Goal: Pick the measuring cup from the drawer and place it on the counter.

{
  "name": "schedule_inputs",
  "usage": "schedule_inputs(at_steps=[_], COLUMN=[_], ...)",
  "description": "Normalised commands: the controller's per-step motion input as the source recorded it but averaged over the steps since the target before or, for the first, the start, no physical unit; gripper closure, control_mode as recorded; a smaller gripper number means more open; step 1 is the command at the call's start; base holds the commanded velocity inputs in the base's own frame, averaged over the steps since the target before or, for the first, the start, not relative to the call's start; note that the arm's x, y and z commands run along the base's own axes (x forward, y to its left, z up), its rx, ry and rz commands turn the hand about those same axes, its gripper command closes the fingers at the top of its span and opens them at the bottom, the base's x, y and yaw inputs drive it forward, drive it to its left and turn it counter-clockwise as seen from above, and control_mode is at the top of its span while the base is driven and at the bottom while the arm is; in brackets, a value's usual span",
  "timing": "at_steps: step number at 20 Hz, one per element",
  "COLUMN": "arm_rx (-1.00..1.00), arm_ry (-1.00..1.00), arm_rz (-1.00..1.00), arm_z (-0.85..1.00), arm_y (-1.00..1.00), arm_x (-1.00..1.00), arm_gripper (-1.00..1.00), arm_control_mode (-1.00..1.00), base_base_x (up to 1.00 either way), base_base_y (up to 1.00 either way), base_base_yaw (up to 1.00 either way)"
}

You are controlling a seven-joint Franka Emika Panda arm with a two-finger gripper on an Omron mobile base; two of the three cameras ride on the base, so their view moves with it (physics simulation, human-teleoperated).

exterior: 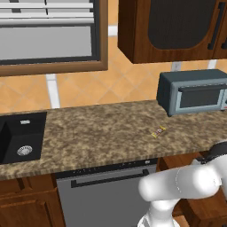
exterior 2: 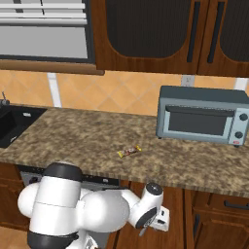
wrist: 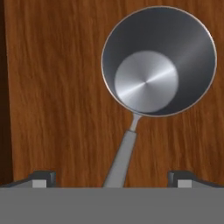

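Lying upright on the drawer (wrist: 52, 96) floor, the measuring cup (wrist: 157, 61) is being viewed from above; its handle is running between the gripper (wrist: 112, 178) fingertips, which are being held wide apart, untouched.

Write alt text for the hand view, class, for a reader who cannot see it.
A metal measuring cup lies upright on the reddish-brown wooden floor of the drawer, seen from straight above. Its thin straight handle runs down toward the open claw, passing between the two dark fingertips, which stand wide apart on either side without touching it.
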Motion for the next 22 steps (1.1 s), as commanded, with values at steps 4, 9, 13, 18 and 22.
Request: schedule_inputs(at_steps=[4,9,13,18,22], arm_rx=[0.0,0.0,0.0,0.0,0.0], arm_ry=[0.0,0.0,0.0,0.0,0.0], arm_rz=[0.0,0.0,0.0,0.0,0.0], arm_z=[-0.21,0.0,0.0,0.0,0.46], arm_y=[-0.05,0.0,0.0,0.0,-0.02], arm_x=[0.0,0.0,0.0,-0.01,-0.01], arm_gripper=[-1.0,1.0,1.0,1.0,1.0], arm_control_mode=[-1.0,-1.0,-1.0,-1.0,-1.0], base_base_x=[0.0,0.0,0.0,0.0,0.0], base_base_y=[0.0,0.0,0.0,0.0,0.0], base_base_yaw=[0.0,0.0,0.0,0.0,0.0])
